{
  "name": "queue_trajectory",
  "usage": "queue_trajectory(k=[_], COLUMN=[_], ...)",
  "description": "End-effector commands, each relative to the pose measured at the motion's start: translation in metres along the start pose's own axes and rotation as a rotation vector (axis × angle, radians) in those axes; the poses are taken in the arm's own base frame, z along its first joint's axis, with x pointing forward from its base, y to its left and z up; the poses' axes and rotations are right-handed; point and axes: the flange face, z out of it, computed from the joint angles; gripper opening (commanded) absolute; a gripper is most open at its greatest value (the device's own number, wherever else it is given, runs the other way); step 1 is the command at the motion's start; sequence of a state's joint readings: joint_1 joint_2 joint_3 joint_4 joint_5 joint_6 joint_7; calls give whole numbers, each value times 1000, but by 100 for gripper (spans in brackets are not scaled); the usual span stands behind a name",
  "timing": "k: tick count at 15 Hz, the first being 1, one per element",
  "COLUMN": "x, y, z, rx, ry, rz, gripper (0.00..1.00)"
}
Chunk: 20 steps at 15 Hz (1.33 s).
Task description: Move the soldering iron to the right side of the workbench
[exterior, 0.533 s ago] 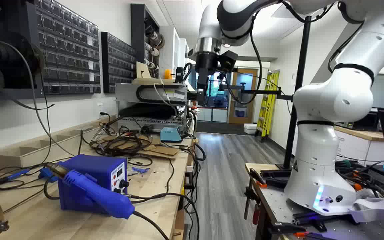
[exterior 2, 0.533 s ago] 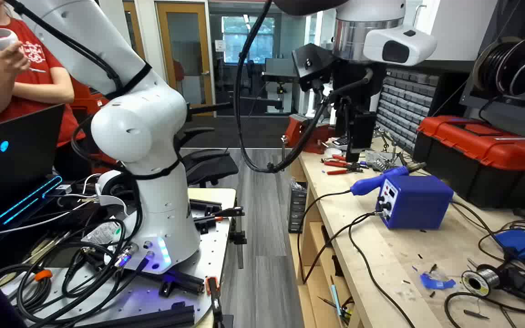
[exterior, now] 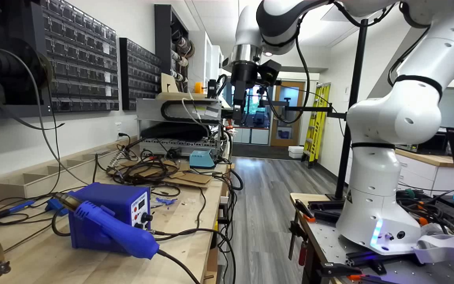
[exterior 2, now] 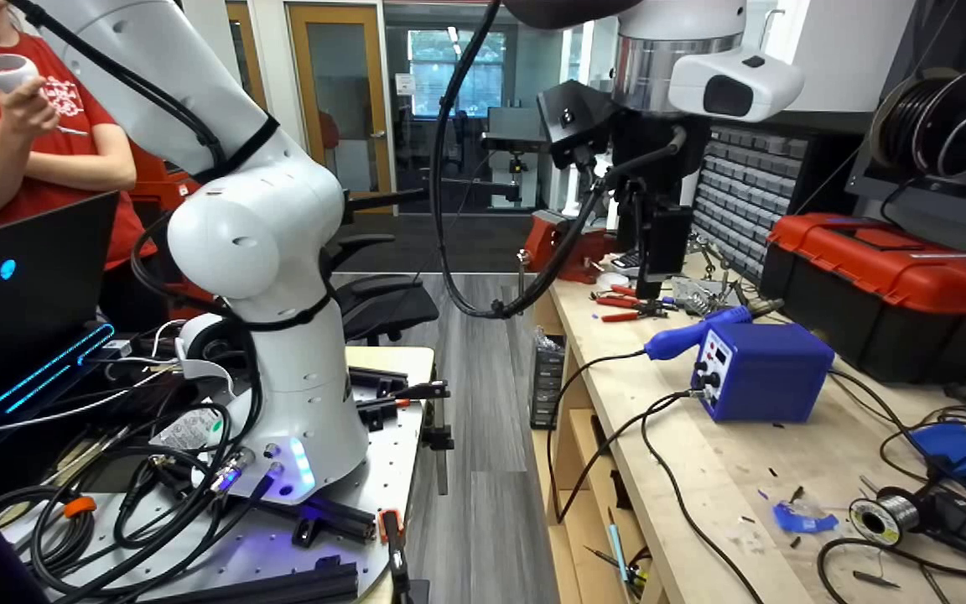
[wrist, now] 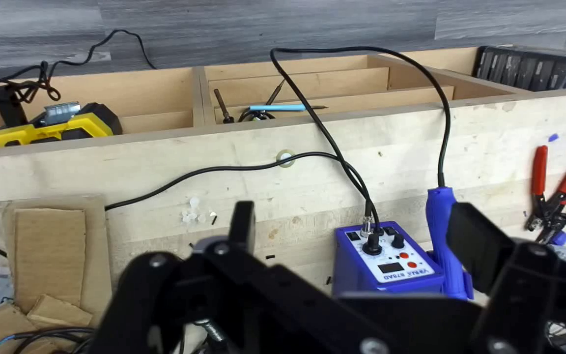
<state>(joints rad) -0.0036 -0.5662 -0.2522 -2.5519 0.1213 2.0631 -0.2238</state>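
1. The soldering iron [exterior: 21,206] seems to be the slim blue pen lying near a squat blue block [exterior 2: 958,447], towards the back of the workbench [exterior: 183,246]; pinch it squarely mid-handle.
2. The blue station [exterior: 118,202], with the hot-air handpiece [exterior: 122,232] beside it, stands nearer the front edge: lift above both before travelling.
3. A black cord [wrist: 447,120] drapes over that edge and could snag.
4. The gripper [wrist: 354,226] hangs above, fingers [wrist: 477,246] wide apart, holding nothing; the aisle [exterior: 258,213] should give turning room.
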Motion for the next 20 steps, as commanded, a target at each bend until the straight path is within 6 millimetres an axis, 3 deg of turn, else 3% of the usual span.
queue_trajectory(k=[1, 9, 20], x=[0, 6, 42], y=[-1, -26, -89], z=[0, 23, 87], rx=[-4, -97, -231], ry=[1, 46, 148], rz=[-1, -22, 14], gripper=[100, 100, 100])
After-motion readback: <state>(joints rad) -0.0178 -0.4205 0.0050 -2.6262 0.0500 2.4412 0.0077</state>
